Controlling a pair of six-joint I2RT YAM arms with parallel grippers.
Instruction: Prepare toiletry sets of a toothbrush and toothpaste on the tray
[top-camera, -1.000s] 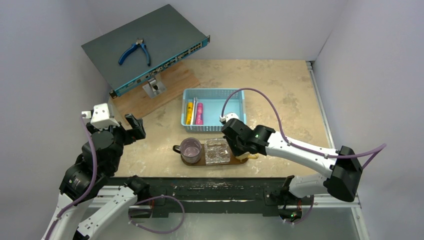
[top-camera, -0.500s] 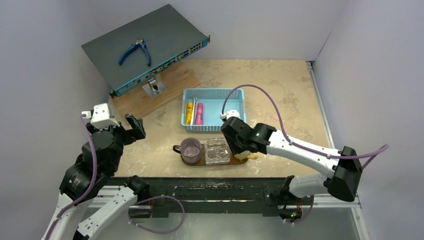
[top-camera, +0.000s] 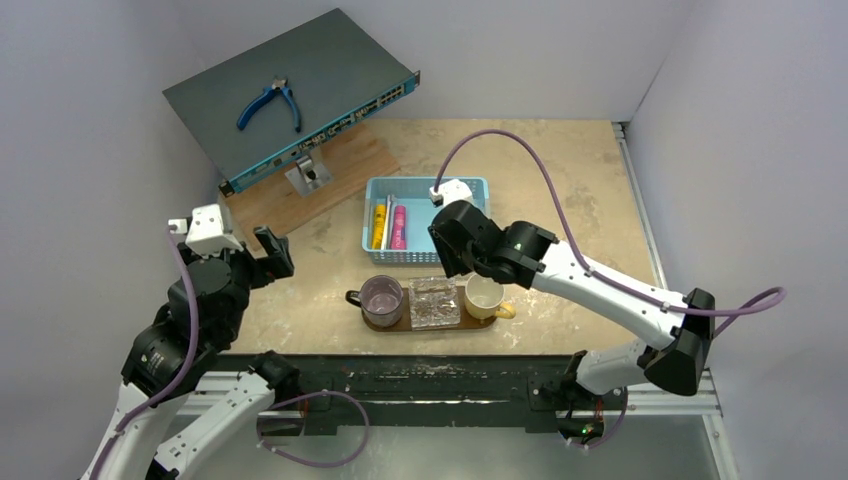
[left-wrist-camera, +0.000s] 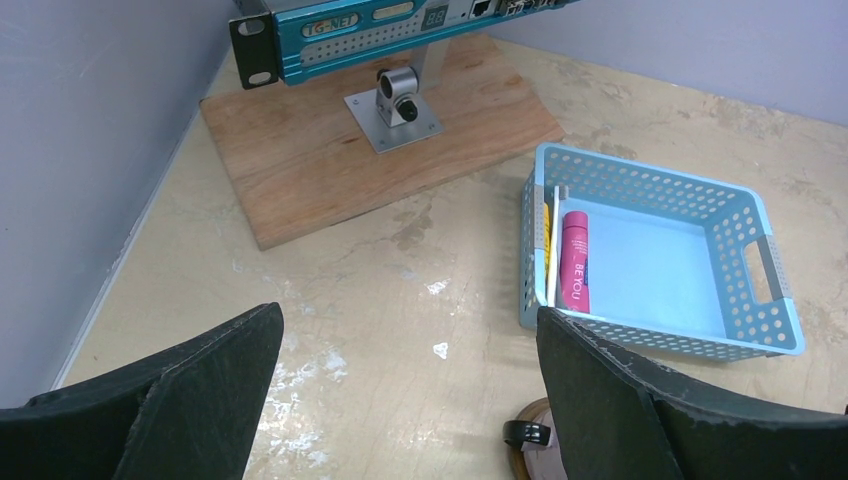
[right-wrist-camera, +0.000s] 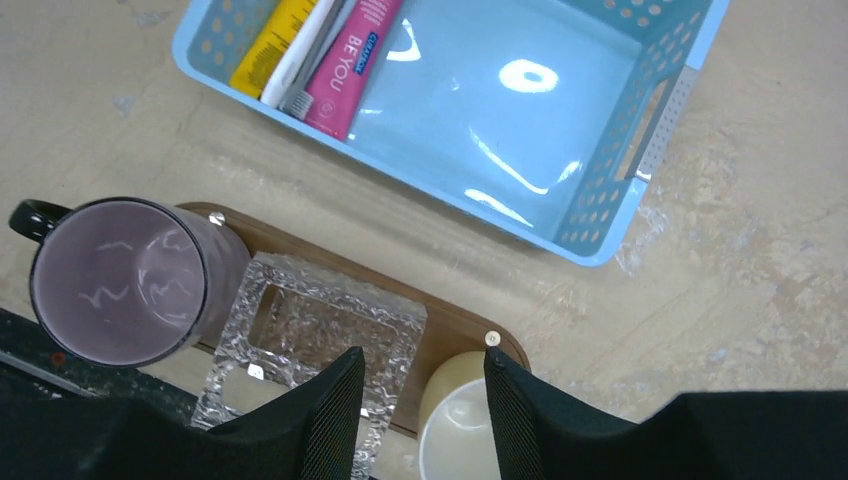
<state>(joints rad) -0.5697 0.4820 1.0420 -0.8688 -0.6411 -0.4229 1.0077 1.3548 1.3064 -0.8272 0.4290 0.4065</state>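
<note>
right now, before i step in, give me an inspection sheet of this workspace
surface: beige table, stained and scuffed.
job's things: tray at the near edge, no brush or paste on it; toothbrush, pink toothpaste and yellow toothpaste lie in the blue basket.
clutter: purple mug, clear crinkled holder and cream cup stand on the tray.
grippers: left gripper open, empty, over bare table; right gripper open, empty, above the tray.
cables: purple cable arcs above the right arm; no snag seen.
surroundings: network switch tilted on a stand, blue pliers on top.
</note>
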